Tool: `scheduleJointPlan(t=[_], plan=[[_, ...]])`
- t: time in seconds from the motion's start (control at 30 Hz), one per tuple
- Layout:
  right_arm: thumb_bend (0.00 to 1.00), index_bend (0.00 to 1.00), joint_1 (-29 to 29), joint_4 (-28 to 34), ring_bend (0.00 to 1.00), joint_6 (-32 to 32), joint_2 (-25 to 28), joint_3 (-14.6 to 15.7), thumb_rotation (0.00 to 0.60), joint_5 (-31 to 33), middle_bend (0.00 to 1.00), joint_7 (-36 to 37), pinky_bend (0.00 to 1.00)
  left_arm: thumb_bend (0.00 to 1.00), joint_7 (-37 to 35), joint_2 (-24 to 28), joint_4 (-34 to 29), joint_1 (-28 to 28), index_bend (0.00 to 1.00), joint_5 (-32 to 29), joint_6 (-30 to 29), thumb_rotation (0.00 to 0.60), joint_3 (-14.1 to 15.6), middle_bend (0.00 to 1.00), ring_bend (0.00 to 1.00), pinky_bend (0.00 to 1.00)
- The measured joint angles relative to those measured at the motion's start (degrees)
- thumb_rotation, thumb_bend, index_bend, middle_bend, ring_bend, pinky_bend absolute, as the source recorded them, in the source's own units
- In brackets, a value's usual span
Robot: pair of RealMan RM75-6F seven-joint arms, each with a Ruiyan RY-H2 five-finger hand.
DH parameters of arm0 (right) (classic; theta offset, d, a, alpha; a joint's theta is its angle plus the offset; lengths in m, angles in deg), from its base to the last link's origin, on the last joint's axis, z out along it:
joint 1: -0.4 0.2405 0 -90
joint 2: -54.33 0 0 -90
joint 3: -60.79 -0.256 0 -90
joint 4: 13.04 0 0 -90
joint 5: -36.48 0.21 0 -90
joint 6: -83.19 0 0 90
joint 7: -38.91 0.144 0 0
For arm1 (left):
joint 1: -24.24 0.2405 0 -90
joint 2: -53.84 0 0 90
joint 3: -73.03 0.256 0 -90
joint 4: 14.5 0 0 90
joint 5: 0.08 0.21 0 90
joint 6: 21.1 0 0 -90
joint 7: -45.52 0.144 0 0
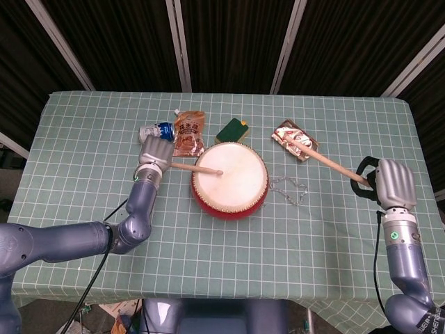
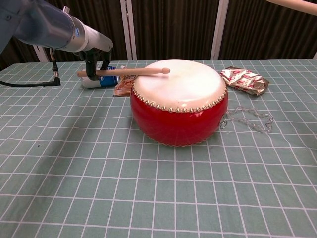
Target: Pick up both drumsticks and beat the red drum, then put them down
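The red drum (image 1: 230, 179) (image 2: 178, 114) with a white skin stands mid-table. My left hand (image 1: 154, 154) (image 2: 94, 62) grips one drumstick (image 1: 196, 168) (image 2: 129, 72) just left of the drum. That stick's tip rests on the drum skin. At the right, my right hand (image 1: 393, 183) grips the other drumstick (image 1: 321, 161), which points up-left over the table, well off the drum. In the chest view only a bit of that stick (image 2: 292, 4) shows at the top right; the right hand is out of frame there.
Behind the drum lie a blue-and-white can (image 1: 157, 130) (image 2: 99, 78), an orange pouch (image 1: 188, 132), a green sponge (image 1: 232, 129) and a shiny snack wrapper (image 1: 295, 138) (image 2: 244, 80). A clear chain (image 1: 288, 188) (image 2: 246, 119) lies right of the drum.
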Motion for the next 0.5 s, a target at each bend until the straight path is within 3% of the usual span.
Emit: scheduleJointPlan(t=[0.17, 0.37, 0.5], plan=[[0.62, 0.99, -0.5, 0.7, 1.00, 0.7, 0.0, 0.3, 0.600, -1.1, 1.00, -0.2, 1.00, 0.56, -2.0, 2.2, -1.7, -0.5, 0.79, -1.8, 0.0, 0.600, -1.4, 1.00, 1.00, 1.00], [0.62, 0.98, -1.2, 0.9, 1.00, 1.5, -0.1, 1.0, 0.600, -2.5, 1.00, -0.8, 1.00, 0.56, -13.4, 7.7, -9.0, 3.1, 0.79, 10.9, -2.0, 0.600, -4.2, 1.00, 1.00, 1.00], [0.62, 0.99, -1.8, 0.7, 1.00, 1.8, -0.1, 1.9, 0.600, -3.9, 1.00, -1.4, 1.00, 0.56, -21.8, 12.9, -17.7, 8.4, 0.79, 16.3, -4.5, 0.600, -5.4, 1.00, 1.00, 1.00]])
